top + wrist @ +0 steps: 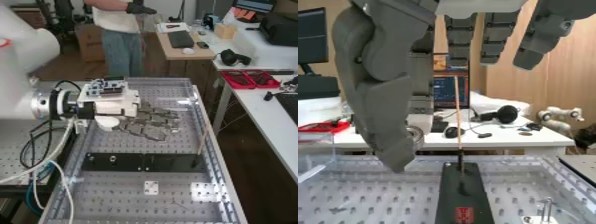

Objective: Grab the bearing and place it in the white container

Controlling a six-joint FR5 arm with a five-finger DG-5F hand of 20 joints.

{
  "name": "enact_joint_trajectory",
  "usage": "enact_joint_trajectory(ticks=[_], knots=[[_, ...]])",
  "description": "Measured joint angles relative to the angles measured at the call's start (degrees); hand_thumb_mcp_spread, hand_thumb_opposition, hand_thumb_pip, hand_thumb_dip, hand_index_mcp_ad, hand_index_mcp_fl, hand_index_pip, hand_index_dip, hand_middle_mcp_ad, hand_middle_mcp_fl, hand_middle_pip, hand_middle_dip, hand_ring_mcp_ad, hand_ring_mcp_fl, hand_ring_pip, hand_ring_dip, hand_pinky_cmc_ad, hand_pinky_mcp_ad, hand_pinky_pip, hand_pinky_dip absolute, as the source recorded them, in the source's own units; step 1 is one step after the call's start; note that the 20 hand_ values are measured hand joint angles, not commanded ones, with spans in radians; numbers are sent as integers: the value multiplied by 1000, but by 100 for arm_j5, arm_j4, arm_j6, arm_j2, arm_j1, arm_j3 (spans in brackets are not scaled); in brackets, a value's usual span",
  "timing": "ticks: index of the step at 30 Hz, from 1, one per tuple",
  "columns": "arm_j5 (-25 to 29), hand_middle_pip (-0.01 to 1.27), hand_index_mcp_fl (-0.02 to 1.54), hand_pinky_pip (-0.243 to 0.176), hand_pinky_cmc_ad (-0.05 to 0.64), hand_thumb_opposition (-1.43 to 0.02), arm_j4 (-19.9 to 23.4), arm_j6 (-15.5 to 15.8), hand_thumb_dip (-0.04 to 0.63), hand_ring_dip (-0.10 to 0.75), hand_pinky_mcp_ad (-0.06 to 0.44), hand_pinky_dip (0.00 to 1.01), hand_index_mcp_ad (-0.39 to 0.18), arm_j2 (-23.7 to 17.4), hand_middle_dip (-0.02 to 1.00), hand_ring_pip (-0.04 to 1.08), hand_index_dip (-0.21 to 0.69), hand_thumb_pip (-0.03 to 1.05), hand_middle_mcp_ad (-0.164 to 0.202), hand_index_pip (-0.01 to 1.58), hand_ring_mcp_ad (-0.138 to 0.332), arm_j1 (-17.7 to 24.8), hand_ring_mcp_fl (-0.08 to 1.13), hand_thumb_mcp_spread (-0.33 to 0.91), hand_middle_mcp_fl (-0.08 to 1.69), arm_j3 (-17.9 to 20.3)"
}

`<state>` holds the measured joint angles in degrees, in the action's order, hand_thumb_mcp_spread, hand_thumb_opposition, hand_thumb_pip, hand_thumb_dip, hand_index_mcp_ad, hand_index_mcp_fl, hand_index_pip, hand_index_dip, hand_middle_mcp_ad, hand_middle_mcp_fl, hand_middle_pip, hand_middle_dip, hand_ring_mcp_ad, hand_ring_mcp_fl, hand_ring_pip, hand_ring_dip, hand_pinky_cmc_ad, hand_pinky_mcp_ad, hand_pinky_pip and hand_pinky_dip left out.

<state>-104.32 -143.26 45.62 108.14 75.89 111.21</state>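
Grasping the bearing (416,136) between its thumb and a finger, the hand (148,121) is above the perforated tabletop (110,202). In the wrist view, the bearing is partly covered by the thumb, near its tip. On the tabletop there lies a long black plate (163,163), and from this plate rises one thin stick (201,142). A small white plate (151,188) lies apart from the black one.

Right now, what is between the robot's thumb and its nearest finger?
What looks like the metal bearing is between the thumb and finger, in the wrist view.
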Motion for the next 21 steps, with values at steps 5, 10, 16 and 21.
enact_joint_trajectory(ticks=[5, 10, 16, 21], knots=[[537, 140, 429, -59, 349, -927, -111, 73, 267, 106, 230, 155, -133, -304, 188, 101, 253, 415, 58, 1279, 113, 404, 3, 595, 10, 182], [1335, 140, 433, -59, 349, -927, -226, 124, 267, 106, 234, 157, -136, -624, 188, 98, 253, 415, 61, 1279, 113, 991, 3, 630, 12, 402], [2230, 140, 429, -59, 349, -930, -316, 111, 267, 106, 234, 159, -143, -868, 188, 101, 253, 415, 56, 1265, 117, 1681, 3, 632, 10, 595], [2918, 140, 429, -59, 349, -927, -411, 64, 267, 106, 230, 159, -147, -1011, 190, 101, 253, 415, 58, 1265, 113, 2245, 3, 632, 10, 690]])
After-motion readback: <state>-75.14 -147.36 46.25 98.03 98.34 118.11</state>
